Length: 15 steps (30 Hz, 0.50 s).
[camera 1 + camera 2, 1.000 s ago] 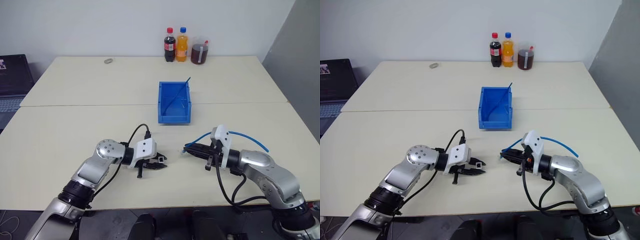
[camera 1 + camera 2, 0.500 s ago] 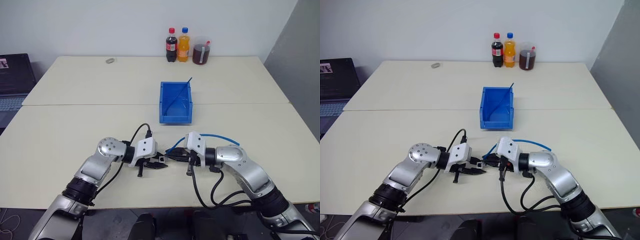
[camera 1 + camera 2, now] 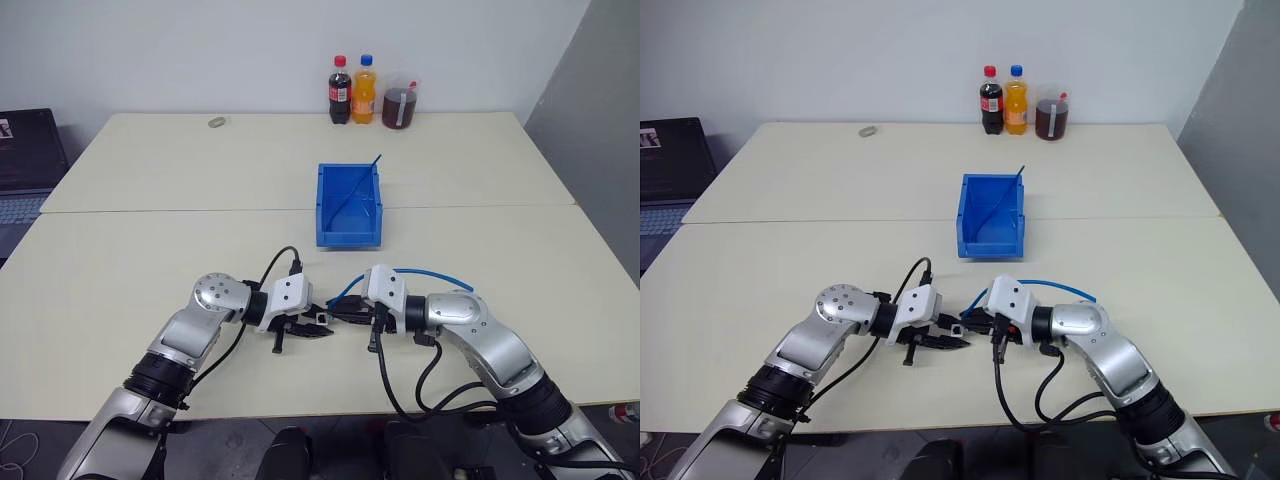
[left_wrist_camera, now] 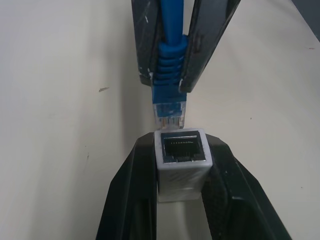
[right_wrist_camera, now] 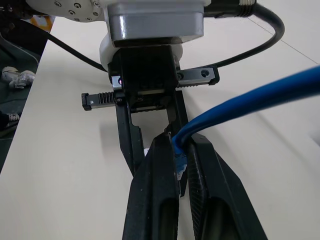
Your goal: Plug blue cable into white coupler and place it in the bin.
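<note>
Cream bench (image 3: 150, 250): I see two pale tabletops butted together, a seam running from 9 to 3 o'clock.
Laptop (image 3: 25, 165): dark, at the 9 o'clock edge of my head view.
Left pincer (image 3: 318, 327): closed on the white coupler (image 4: 181, 155); both black fingers (image 4: 131, 200) press its sides, and I see its dark socket facing the other arm.
Blue cable (image 4: 170, 85): its clear plug tip sits just at the socket's rim, lined up with it; I cannot tell whether they touch, and it is not seated. The rest arcs back over the right arm toward 3 o'clock (image 3: 435, 272).
Right pincer (image 3: 343, 315): clamped tight on the cable's ribbed boot just behind the plug, pointing toward 9 o'clock, tip to tip with the left one.
Bin (image 3: 349, 205): bright blue, at 12 o'clock from the two pincers, well apart from them, near the seam.
Rod (image 3: 356, 190): thin, dark blue, leaning inside the bin, its end poking over the far rim.
Bottles (image 3: 352, 90): a cola and an orange soda beside a jar of dark liquid (image 3: 399, 103), far edge, 12 o'clock.
</note>
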Available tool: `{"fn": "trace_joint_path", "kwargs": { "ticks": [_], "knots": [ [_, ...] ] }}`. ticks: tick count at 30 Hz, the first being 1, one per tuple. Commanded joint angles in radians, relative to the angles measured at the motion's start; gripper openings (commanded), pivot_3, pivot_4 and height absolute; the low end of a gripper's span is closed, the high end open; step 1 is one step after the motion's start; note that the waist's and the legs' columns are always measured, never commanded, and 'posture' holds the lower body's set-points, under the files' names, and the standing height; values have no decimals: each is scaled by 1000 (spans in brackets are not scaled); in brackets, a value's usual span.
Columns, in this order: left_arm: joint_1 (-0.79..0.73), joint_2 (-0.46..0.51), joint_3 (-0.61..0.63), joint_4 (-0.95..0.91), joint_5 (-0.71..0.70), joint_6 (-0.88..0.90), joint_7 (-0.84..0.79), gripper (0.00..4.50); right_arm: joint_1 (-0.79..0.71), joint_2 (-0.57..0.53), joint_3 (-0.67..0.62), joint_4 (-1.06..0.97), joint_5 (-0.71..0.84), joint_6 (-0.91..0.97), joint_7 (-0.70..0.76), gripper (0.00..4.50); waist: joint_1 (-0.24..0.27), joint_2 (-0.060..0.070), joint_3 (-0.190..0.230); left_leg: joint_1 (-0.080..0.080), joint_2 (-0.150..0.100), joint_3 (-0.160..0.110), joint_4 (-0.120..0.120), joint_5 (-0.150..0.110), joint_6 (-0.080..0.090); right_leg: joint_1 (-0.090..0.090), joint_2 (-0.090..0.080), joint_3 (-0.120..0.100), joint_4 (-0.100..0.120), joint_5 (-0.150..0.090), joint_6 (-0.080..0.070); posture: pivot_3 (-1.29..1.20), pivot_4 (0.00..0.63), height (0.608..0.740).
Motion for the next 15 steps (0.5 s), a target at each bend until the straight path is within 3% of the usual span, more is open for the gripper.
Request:
{"fn": "trace_joint_path", "kwargs": {
  "ticks": [1,15],
  "knots": [
    [20,5,-24,8,23,3,-12,832,-30,16,-9,-65,7,1,2,1,0,0,0,0,0,0,0,0,0,0,0,0,0,0,0,0,150,740],
    [21,-1,-20,8,22,8,-3,830,-3,6,28,-22,-42,-9,11,1,0,0,0,0,0,0,0,0,0,0,0,0,0,0,0,0,150,740]
  ]
}}
